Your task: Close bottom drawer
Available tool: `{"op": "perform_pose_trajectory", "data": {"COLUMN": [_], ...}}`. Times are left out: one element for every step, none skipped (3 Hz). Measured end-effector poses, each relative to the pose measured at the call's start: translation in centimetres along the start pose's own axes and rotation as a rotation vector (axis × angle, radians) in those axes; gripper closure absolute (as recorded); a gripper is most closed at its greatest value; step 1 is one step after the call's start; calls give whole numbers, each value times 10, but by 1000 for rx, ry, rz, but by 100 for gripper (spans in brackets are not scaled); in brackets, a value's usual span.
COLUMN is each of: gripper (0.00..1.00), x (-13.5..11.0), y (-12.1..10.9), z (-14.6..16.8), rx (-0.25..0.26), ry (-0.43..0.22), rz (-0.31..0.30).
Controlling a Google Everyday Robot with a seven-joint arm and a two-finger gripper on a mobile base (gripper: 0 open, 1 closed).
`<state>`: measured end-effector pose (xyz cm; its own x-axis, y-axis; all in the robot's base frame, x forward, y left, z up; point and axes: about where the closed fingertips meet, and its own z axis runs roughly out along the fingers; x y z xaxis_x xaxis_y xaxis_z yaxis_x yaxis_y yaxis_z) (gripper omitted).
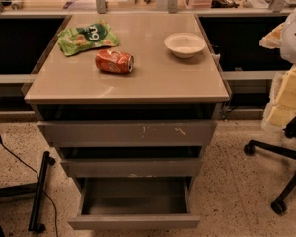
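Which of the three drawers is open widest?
The bottom drawer: its grey box interior shows, while the middle drawer and top drawer stick out only slightly. The gripper is partly in view at the right edge.

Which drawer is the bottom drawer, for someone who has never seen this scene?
Find the grey cabinet whose top holds a red can and a white bowl. Of its three drawers, the bottom drawer is the lowest; it alone is pulled far out, showing its empty grey inside. The gripper is partly in view at the right edge.
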<state>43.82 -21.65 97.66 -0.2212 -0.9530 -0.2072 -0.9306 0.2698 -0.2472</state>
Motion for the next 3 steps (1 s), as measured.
{"op": "perform_pose_trajectory", "data": {"gripper": [0,0,0], "x": [0,2,11], "y": [0,7,36], "z": [0,1,20], "rx": [0,22,33], "ry": [0,-19,-96], "rz": [0,-11,8]}}
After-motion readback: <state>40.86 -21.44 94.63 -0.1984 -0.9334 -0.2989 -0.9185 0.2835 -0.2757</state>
